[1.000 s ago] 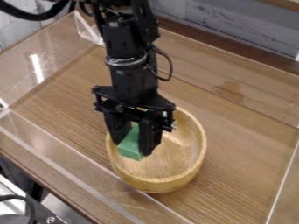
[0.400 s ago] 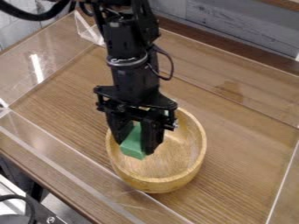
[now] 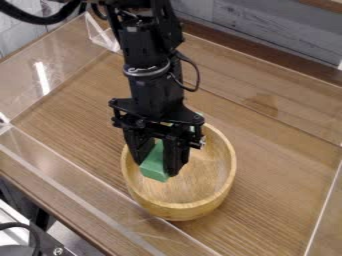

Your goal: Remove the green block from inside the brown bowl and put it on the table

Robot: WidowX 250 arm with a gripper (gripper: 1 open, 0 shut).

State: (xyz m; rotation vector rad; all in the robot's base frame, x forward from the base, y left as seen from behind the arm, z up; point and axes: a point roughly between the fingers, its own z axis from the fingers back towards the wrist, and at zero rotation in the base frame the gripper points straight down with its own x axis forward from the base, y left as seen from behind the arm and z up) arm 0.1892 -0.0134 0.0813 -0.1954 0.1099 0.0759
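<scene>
One black arm reached almost straight down into the brown bowl, and its jaws stood on either side of the green block, pinching it between them. The block sat between the two dark fingers, tilted on end, its lower end near the bowl's floor; whether it touched the wood could not be told. The bowl rested on the tabletop below the jaws, with clear walls around the tabletop's edges.
</scene>
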